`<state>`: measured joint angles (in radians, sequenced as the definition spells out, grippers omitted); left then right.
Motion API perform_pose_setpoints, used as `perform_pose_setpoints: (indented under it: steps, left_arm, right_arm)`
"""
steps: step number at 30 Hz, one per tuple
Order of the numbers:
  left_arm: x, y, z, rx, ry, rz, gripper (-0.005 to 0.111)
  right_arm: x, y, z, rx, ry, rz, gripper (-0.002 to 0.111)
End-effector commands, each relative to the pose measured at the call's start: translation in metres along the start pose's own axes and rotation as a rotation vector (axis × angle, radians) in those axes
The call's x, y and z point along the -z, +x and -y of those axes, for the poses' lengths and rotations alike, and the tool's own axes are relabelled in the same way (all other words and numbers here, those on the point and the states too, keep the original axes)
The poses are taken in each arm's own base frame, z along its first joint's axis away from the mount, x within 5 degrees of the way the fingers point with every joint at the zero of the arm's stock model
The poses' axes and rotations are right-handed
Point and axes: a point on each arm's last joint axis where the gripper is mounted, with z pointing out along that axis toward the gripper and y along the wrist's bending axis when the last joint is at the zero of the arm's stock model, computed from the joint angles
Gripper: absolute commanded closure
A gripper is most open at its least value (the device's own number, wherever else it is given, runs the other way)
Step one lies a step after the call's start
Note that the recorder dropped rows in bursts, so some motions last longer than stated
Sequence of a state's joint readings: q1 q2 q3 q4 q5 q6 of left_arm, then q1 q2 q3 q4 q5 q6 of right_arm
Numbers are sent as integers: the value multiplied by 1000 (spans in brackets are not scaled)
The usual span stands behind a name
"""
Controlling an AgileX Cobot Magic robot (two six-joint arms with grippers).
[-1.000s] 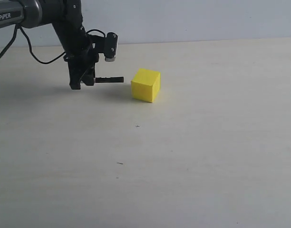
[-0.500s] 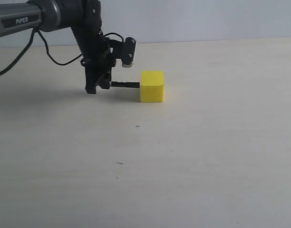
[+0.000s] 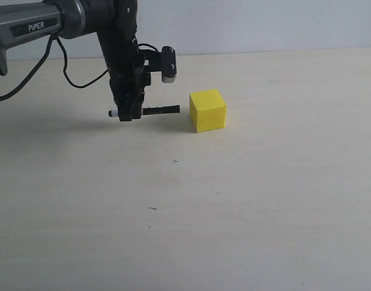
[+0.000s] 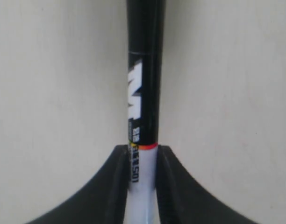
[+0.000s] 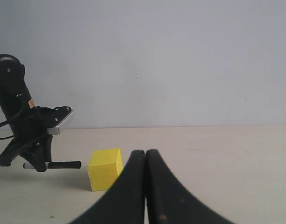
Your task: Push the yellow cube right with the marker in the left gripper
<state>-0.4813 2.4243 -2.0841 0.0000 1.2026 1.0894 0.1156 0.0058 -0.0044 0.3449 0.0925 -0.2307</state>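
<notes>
The yellow cube (image 3: 207,110) rests on the pale table, right of the marker (image 3: 160,110), whose black cap points at it across a small gap. My left gripper (image 3: 127,113) is shut on the marker, holding it level just above the table. In the left wrist view the white barrel (image 4: 142,186) sits clamped between the black fingers (image 4: 116,186), the black cap reaching away. The right wrist view shows the cube (image 5: 104,169), the marker (image 5: 63,164) and the left gripper (image 5: 36,161). My right gripper (image 5: 146,156) is shut with nothing in it; it is outside the exterior view.
The left arm (image 3: 34,25) marked PiPER comes in from the upper left with a looping black cable (image 3: 64,70). A pale wall (image 3: 264,24) closes the table's far edge. Small dark specks (image 3: 175,161) mark the tabletop nearer the front.
The marker pushed against the cube, and the cube slid right and turned slightly. A small gap now separates the cap from the cube, and the gripper has tilted, showing the marker's rear end.
</notes>
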Motion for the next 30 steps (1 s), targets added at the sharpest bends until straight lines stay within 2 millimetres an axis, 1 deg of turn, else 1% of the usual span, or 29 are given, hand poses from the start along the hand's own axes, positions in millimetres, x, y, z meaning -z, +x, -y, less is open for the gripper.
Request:
perform_pose_setpoints:
  steps: [1, 5, 6, 10, 14, 17, 19, 21, 24, 27, 30]
  left_arm:
    - [4, 1, -5, 121, -51, -1, 107]
    - [5, -5, -7, 222, -108, 8, 107]
    - [5, -7, -6, 219, -117, -1, 107]
    - [5, -25, 3, 182, -131, 0, 107]
    - [7, -55, 13, 120, -188, 57, 107]
    - [12, -70, 15, 82, -248, 93, 107]
    - [19, -73, 13, 72, -275, 98, 107]
    - [26, -72, 8, 91, -305, 96, 107]
    - [34, -61, -3, 141, -327, 84, 107]
    - [32, -50, -4, 164, -288, 43, 107]
    - [27, -45, 1, 159, -227, -11, 107]
  right_arm:
    - [0, 1, 0, 5, 0, 6, 108]
    - [0, 1, 0, 5, 0, 6, 108]
    - [0, 1, 0, 5, 0, 6, 108]
    - [0, 1, 0, 5, 0, 6, 108]
    - [0, 1, 0, 5, 0, 6, 108]
    - [0, 1, 0, 5, 0, 6, 108]
    - [0, 1, 0, 5, 0, 6, 108]
    - [0, 1, 0, 5, 0, 6, 108]
    - [0, 1, 0, 5, 0, 6, 108]
    - [0, 1, 0, 5, 0, 6, 108]
    - [0, 1, 0, 5, 0, 6, 108]
